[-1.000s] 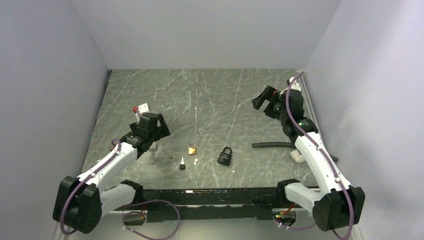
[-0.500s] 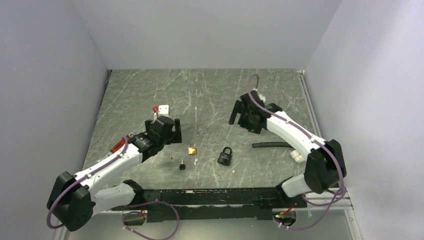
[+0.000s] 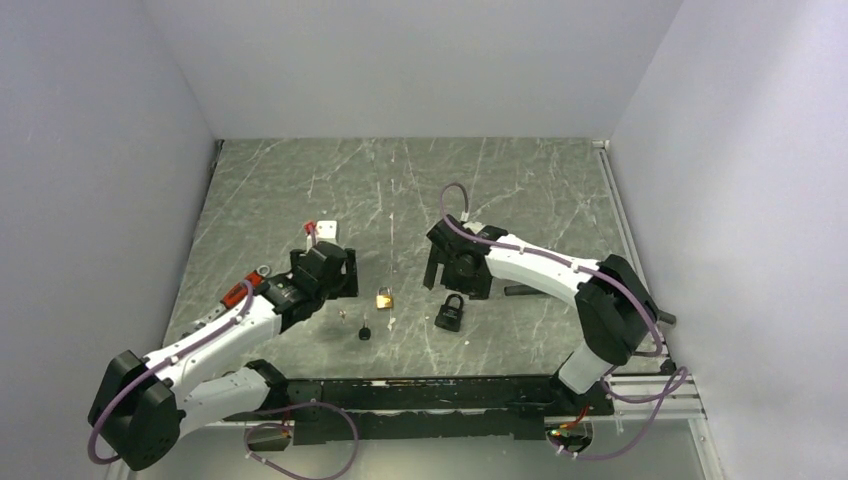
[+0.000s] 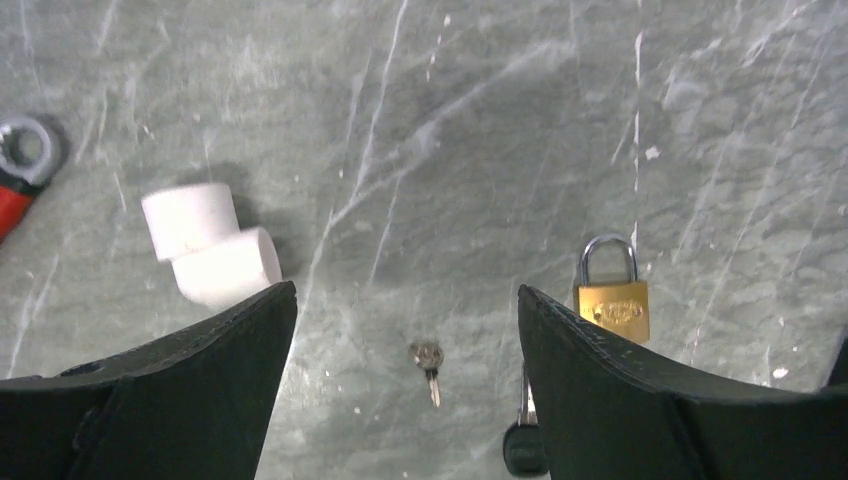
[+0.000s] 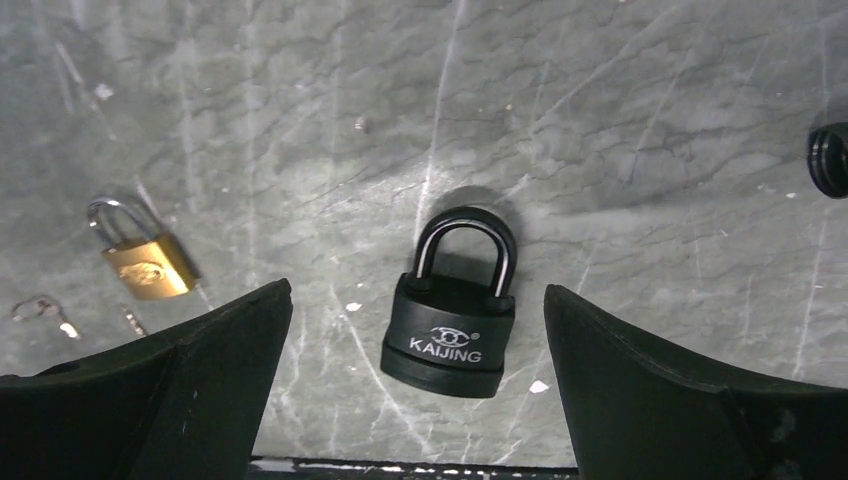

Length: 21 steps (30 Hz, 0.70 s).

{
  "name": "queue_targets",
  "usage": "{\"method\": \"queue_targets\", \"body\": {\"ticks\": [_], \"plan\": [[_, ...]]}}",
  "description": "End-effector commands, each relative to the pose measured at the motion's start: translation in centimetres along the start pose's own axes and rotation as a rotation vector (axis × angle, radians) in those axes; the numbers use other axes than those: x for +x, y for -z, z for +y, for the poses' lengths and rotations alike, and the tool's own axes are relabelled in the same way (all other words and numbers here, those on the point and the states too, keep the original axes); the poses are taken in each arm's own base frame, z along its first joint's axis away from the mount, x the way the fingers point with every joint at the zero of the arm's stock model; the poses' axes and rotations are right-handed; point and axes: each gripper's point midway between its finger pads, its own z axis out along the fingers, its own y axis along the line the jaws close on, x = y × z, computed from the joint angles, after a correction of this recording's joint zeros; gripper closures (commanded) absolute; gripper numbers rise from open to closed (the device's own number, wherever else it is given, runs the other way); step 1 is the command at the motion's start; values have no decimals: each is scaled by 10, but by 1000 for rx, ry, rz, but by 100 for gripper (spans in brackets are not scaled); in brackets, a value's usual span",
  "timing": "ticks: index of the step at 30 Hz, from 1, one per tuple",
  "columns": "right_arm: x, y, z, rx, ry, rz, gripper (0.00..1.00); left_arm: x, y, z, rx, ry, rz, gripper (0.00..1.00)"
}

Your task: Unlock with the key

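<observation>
Now left gripper [image 4: 405, 300], right gripper [image 5: 418, 295] gape empty above one black-headed key [image 3: 365, 332], brass padlock [image 4: 611, 310], black padlock [image 5: 447, 335].

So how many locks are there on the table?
2. The brass padlock lies near the table's middle front; the black padlock sits just right of it, apart. Another could be hidden.

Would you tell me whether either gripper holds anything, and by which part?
Nothing is held: the left gripper and right gripper are open; the key and black padlock lie free.
</observation>
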Motion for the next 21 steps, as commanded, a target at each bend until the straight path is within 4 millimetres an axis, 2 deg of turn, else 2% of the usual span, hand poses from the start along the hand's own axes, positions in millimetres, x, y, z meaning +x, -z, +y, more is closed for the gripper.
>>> {"method": "queue_targets", "body": {"ticks": [1, 4, 7, 14, 17, 21], "plan": [[-25, 10, -1, 63, 8, -105, 0, 10, 13, -9, -3, 60, 81, 16], [-43, 22, -8, 100, 19, -190, 0, 33, 18, -29, 53, 50, 161, 23], [-52, 31, -7, 87, 28, -232, 0, 54, 15, -41, 66, 13, 219, 29], [-47, 31, -16, 91, 31, -234, 0, 88, 6, -68, 99, -44, 389, 47], [-45, 30, -20, 98, 27, -234, 0, 97, 9, -67, 52, -37, 461, 47], [-43, 28, -23, 96, 27, -237, 0, 106, 22, -74, 69, -32, 528, 40]]}}
